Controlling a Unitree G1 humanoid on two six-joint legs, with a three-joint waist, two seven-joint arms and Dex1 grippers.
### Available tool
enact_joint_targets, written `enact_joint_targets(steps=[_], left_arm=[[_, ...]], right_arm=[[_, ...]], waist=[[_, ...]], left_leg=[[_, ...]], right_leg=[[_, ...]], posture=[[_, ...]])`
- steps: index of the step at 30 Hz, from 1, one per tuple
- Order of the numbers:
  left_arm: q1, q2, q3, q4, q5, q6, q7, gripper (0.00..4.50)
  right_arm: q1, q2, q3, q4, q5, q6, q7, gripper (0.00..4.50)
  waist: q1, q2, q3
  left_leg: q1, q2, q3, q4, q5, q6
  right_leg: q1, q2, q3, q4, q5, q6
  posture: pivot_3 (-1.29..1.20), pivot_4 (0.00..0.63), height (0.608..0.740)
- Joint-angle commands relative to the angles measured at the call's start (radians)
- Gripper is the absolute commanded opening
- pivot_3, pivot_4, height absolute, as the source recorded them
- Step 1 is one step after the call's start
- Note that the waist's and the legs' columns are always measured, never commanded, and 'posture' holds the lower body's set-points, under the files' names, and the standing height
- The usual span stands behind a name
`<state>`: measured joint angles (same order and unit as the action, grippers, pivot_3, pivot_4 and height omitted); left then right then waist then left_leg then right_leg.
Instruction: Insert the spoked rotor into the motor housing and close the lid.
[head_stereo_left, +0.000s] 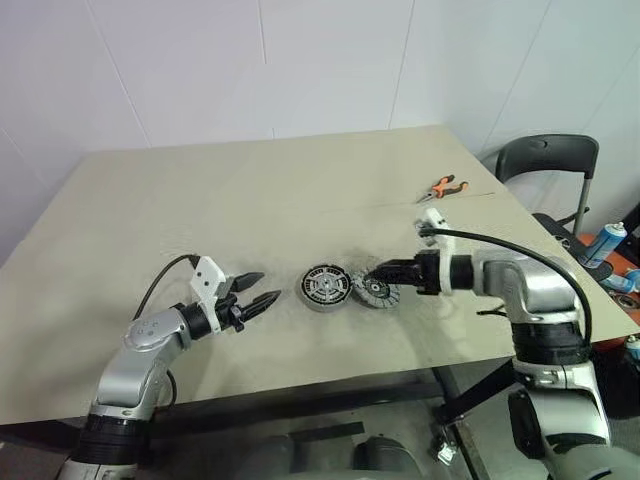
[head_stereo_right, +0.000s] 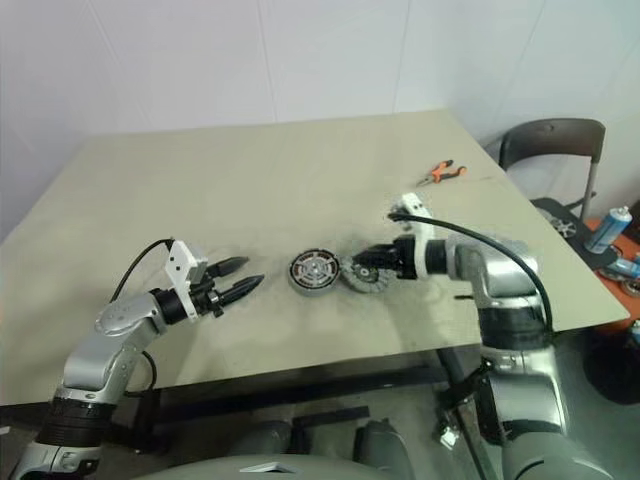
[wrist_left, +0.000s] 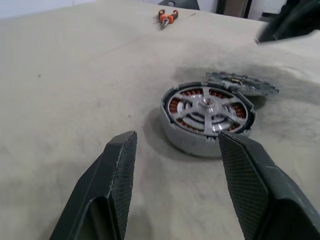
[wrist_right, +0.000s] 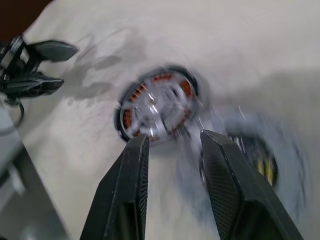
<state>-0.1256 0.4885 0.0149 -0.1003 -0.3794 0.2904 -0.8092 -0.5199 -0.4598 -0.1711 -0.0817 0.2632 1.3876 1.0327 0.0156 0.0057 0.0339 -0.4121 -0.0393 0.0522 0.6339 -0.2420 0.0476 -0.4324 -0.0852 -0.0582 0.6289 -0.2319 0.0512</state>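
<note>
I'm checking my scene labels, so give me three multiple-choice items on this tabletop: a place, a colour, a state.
1. Where do the orange-handled pliers lie?
A. far right of the table
B. near left corner
C. on the chair

2. What colour are the windings in the round dark-rimmed motor housing?
A. blue
B. copper
C. green

3. How is the left gripper?
A. shut on a disc
B. open, empty
C. shut tight, empty

Answers: A, they lie near the beige table's far right edge; B, copper coils show between the silver spokes; B, its black fingers stand apart with nothing between.
</note>
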Motion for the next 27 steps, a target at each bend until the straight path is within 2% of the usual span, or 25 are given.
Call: enact_joint_targets(steps=[1, 4, 9, 13, 27], left_arm=[[-0.049, 0.019, 0.009, 0.013, 0.003, -0.007, -0.017, 2.75], [-0.065, 0.018, 0.0, 0.025, 0.008, -0.008, -0.021, 2.75], [-0.061, 0.011, -0.007, 0.005, 0.01, 0.0, -0.014, 2.75], [-0.042, 0.01, -0.007, -0.019, 0.008, 0.004, -0.008, 2.75], [-0.028, 0.001, -0.008, -0.007, 0.023, -0.021, 0.001, 2.75]], right_arm=[[0.022, 0.028, -0.103, -0.103, 0.094, 0.157, -0.059, 1.7], [0.09, 0.036, -0.138, -0.156, 0.141, 0.219, -0.099, 1.7], [0.198, 0.045, -0.184, -0.153, 0.171, 0.209, -0.181, 1.7], [0.206, 0.098, -0.256, -0.092, 0.169, 0.19, -0.262, 1.7], [0.194, 0.232, -0.316, -0.068, 0.224, 0.122, -0.442, 1.7]], waist=[[-0.003, 0.001, 0.0], [-0.003, 0.001, 0.0], [-0.001, 0.0, 0.001], [-0.004, -0.001, 0.001], [-0.005, -0.001, 0.001]], left_leg=[[0.0, 0.0, 0.0, 0.0, 0.0, 0.0], [0.0, 0.0, 0.001, -0.001, 0.0, 0.0], [0.0, 0.0, 0.001, 0.0, 0.0, 0.0], [0.001, 0.0, 0.001, 0.001, 0.0, 0.0], [0.003, 0.0, 0.001, 0.002, 0.0, 0.001]], right_leg=[[0.0, 0.0, 0.0, 0.0, 0.0, 0.0], [-0.001, 0.0, 0.0, 0.0, 0.0, 0.0], [0.001, 0.0, 0.0, -0.001, 0.0, 0.0], [0.001, -0.001, -0.001, -0.001, 0.001, 0.002], [0.003, -0.001, -0.002, 0.0, 0.001, 0.003]], posture=[[0.0, 0.0, 0.74], [0.0, 0.0, 0.74], [0.0, 0.0, 0.74], [0.0, 0.0, 0.74], [0.0, 0.0, 0.74]])
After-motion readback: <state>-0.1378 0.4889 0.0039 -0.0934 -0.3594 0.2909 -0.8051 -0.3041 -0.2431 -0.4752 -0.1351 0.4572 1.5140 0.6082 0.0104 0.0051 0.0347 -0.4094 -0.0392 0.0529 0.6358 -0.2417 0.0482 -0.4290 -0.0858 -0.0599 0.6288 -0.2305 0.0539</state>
